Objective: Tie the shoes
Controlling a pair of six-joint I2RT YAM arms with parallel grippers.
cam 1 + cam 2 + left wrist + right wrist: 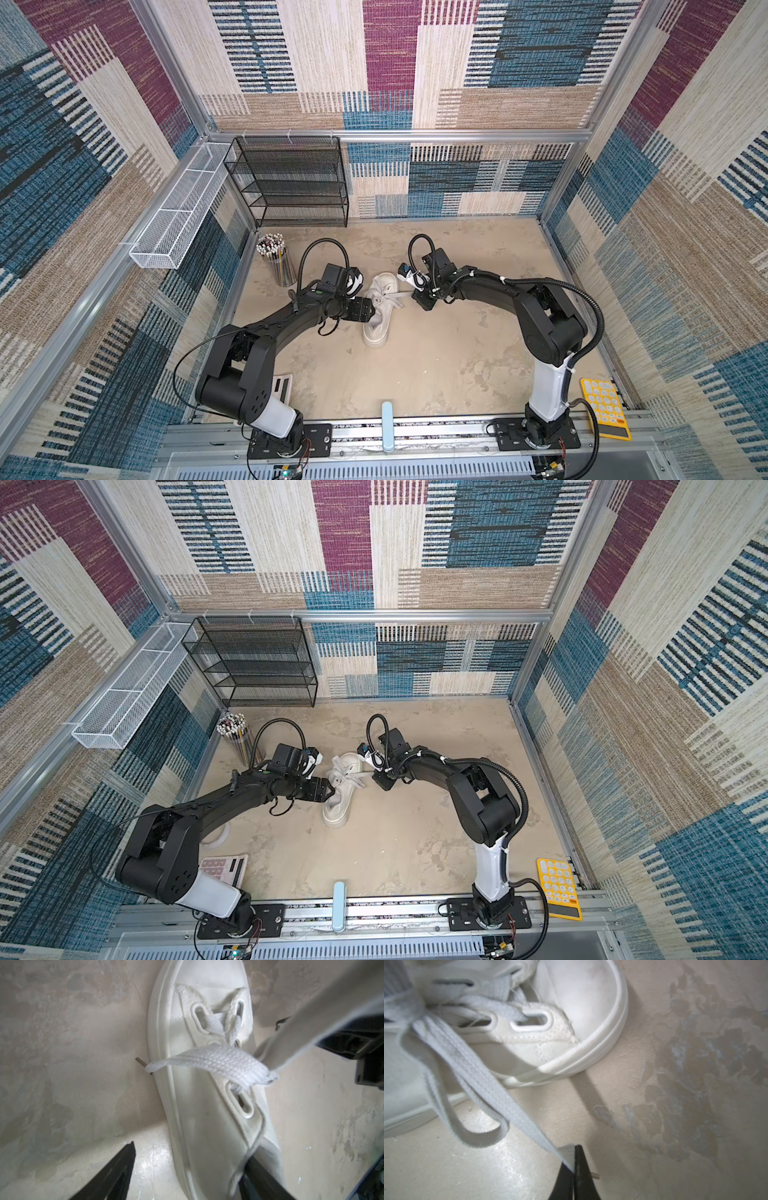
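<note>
The white low-top platform sneaker [379,324] sits on the mottled beige surface [449,357] between both arms. The left tool [191,1153] gapes wide astride the sneaker's side wall, gripping nothing. The right tool [574,1157] is pinched tight on a taut flat off-white lace [483,1076].

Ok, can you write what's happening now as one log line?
left jaws: open astride sneaker side | right jaws: shut on lace | lace: stretched from sneaker

Lace [401,295] bars rt of sneaker [377,330]; near floor [436,365] free.
</note>
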